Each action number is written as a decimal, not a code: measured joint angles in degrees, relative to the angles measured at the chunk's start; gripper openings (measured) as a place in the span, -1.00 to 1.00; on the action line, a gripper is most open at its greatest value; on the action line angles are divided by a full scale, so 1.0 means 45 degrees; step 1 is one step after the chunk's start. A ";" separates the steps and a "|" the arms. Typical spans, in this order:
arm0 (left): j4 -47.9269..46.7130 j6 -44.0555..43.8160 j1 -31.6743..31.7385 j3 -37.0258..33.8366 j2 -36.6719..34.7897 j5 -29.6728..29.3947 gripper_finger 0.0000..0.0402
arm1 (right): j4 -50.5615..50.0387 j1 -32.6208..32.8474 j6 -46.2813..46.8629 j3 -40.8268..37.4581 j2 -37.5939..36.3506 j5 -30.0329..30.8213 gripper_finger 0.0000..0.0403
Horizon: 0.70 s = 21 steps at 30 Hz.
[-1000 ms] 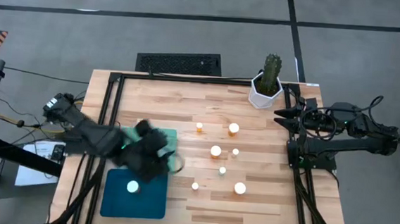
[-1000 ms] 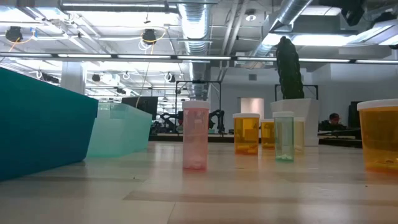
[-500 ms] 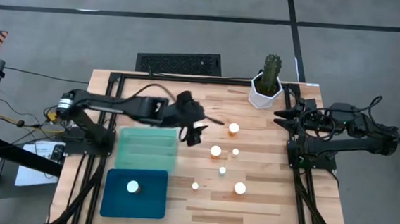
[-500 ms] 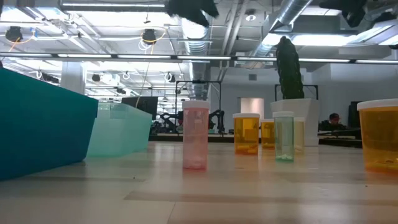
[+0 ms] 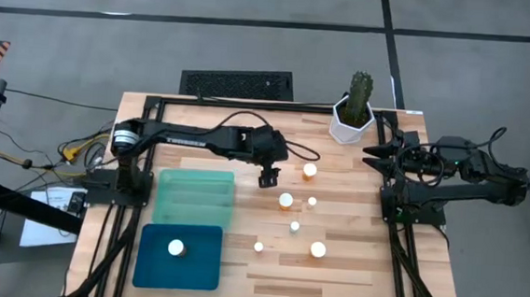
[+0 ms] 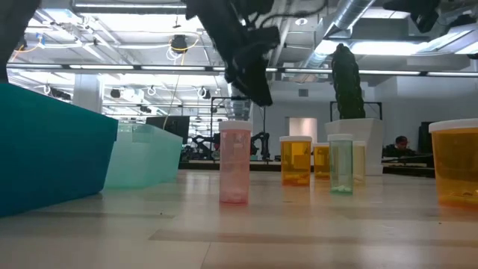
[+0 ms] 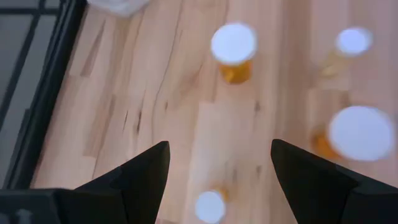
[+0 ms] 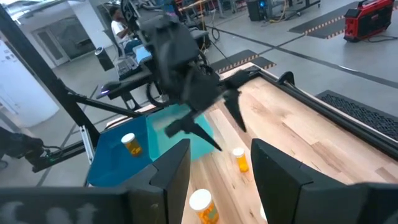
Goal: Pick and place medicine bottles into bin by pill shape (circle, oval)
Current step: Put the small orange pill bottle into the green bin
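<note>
Six bottles (image 5: 286, 201) on wooden table (image 5: 210, 126); ducts (image 6: 231, 30) overhead

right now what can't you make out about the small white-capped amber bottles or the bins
- Pill shapes: the white-capped amber bottles are too small in the high view, and blurred in the left wrist view.
- Dark teal bin: its inside is hidden by its own wall in the low view.
- Far-right amber bottle: cut off by the low view's edge.

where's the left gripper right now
In the high view the left gripper hangs open over the table's middle, just right of the light green tray, with a small medicine bottle nearest.
</note>
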 joint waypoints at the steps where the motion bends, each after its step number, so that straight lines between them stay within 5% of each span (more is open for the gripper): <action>1: -0.0033 0.0109 0.0128 0.0000 0.0103 0.0107 0.37 | -0.0002 0.0000 -0.0010 0.0000 0.0005 0.0000 -0.10; 10: -0.0697 0.0466 0.0866 0.0000 0.0358 0.1714 0.37 | -0.0261 0.0000 -0.0006 0.0000 0.0002 -0.0024 -0.09; 21: -0.1090 0.1288 0.0851 0.0000 0.0927 0.1544 0.37 | -0.0465 0.0000 0.0028 0.0000 0.0005 -0.0029 -0.10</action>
